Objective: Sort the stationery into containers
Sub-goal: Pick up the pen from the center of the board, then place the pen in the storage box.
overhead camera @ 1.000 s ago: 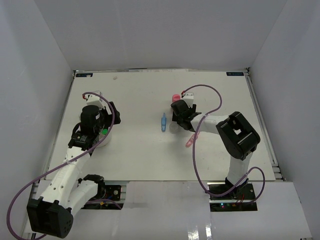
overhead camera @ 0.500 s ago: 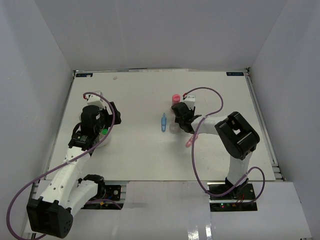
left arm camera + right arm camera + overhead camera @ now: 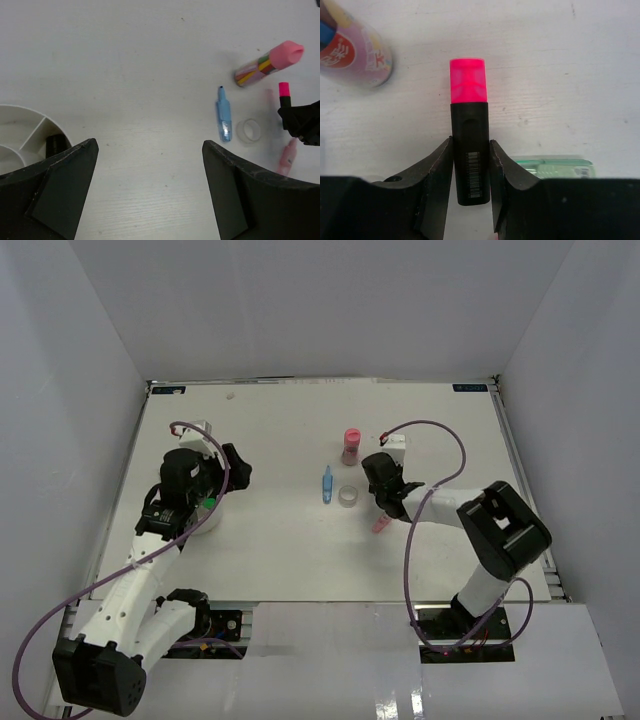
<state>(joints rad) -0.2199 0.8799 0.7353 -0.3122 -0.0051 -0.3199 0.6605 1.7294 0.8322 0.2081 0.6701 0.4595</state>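
Note:
A black marker with a neon pink-red cap (image 3: 469, 150) lies on the white table, and my right gripper (image 3: 470, 145) is shut on its barrel, one finger against each side. In the top view that gripper (image 3: 374, 472) is right of the tape roll (image 3: 348, 496) and the blue pen (image 3: 327, 484). The pink stubby cylinder (image 3: 351, 445) lies just beyond. A pink highlighter (image 3: 381, 524) lies near the right arm. My left gripper (image 3: 150, 150) hangs open over bare table beside the white round container (image 3: 20, 135).
A pale green item (image 3: 552, 167) lies partly hidden behind the right finger. The container has inner dividers, with a dark object (image 3: 55, 145) in one section and something green (image 3: 209, 503) showing at it in the top view. White walls enclose the table.
My right gripper has moved right, away from the tape roll and cylinder, and its jaws have closed in onto the marker. The left arm has moved slightly to the right.

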